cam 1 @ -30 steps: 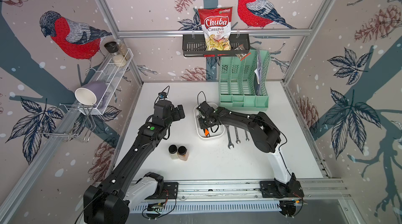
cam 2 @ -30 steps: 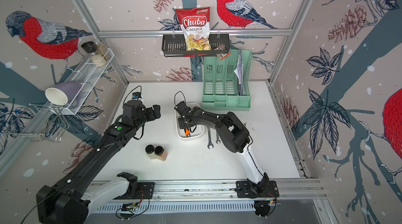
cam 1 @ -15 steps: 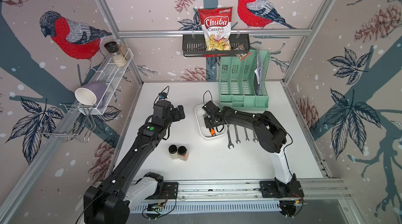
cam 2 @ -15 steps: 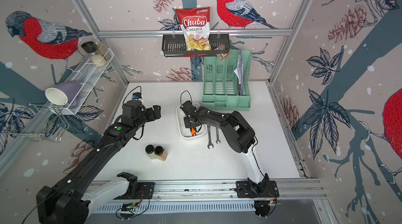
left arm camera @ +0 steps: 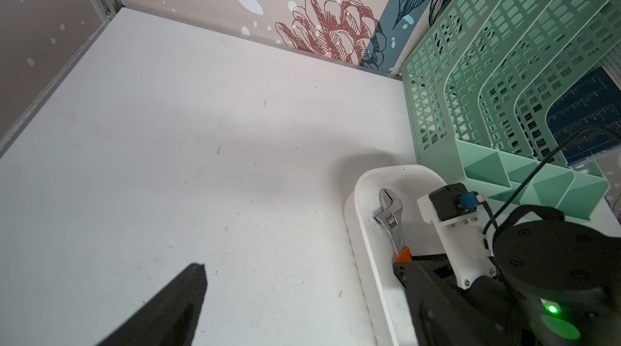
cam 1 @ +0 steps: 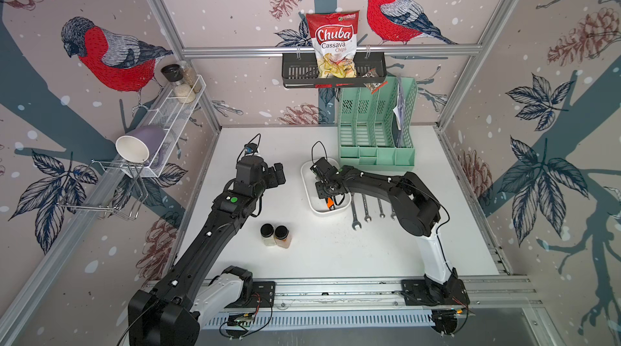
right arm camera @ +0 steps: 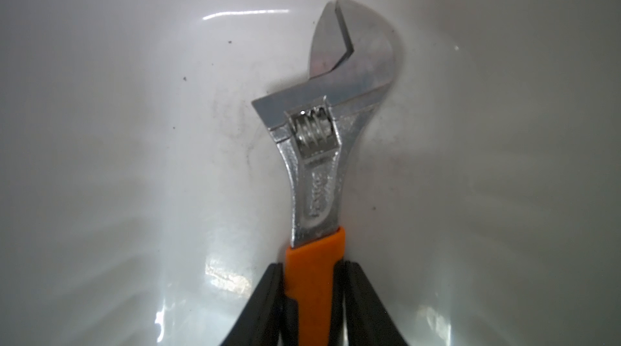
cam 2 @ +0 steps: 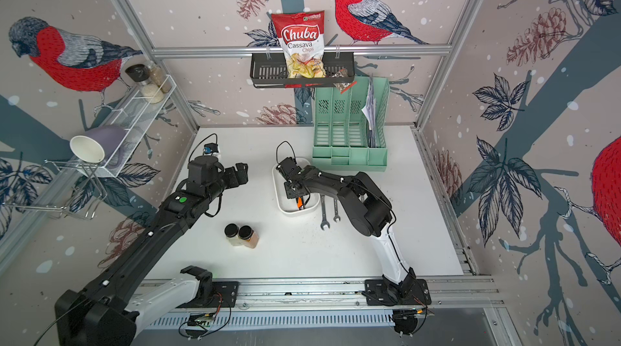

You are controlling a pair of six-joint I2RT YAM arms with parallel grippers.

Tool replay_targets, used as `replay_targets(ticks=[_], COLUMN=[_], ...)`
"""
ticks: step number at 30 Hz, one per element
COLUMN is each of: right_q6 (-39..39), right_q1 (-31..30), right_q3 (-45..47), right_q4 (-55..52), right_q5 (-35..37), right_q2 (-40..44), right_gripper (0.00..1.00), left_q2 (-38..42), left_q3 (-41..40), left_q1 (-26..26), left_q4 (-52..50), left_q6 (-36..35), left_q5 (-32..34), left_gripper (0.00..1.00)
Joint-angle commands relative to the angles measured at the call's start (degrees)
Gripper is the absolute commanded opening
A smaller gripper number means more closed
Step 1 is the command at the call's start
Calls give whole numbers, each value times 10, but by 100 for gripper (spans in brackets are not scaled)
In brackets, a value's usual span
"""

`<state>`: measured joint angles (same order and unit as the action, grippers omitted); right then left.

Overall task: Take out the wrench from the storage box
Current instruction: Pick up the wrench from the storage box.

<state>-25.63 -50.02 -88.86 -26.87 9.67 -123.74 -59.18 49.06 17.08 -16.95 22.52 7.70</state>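
Your right arm has edged its wrist slightly rightward over the shallow white rectangular plastic storage box (cam 1: 322, 211) during the last second, while your left arm has held its pose.

Look at the right gripper (right arm camera: 311, 270) first. In its wrist view the two black fingers (right arm camera: 267, 300) sit narrowly apart, pressed against both sides of the orange-sleeved handle of the silver adjustable wrench (right arm camera: 322, 146), so the jaws are clamped on it. That wrench is inside the box, with its closed head toward the far end wall. You cannot tell whether it has left the floor. Your left gripper (cam 1: 279, 174) hovers above the white table (cam 1: 319, 253) just beside the box, jaws apart and holding nothing.

Both top views hide the grip under the right wrist and show of the wrench (cam 1: 330, 203) only the orange handle tip. The left wrist view shows the wrench (left arm camera: 391, 223) head from outside, within the box (left arm camera: 364, 236) wall. Only the top views show four small silver open-ended spanners (cam 1: 355, 213) on the table just beside the box, but the left wrist view also shows the mint-green slotted plastic organizer (cam 1: 376, 156) behind it.
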Motion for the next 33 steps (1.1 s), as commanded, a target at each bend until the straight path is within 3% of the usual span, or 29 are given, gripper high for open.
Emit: replay_targets(ticks=[1, 18, 33], right_q6=[-6, 5, 21], right_q1=[1, 6, 9], right_q3=[5, -49, -69], right_q4=[-29, -33, -32], right_q5=[0, 10, 6], right_q2=[-10, 19, 38], right_gripper=[30, 2, 0], left_q2=[1, -1, -1], left_q3=[1, 0, 2], left_q1=[-1, -3, -4], left_q4=[19, 20, 22], left_q6=[-1, 2, 0], left_q5=[0, -1, -4], left_gripper=[96, 96, 96])
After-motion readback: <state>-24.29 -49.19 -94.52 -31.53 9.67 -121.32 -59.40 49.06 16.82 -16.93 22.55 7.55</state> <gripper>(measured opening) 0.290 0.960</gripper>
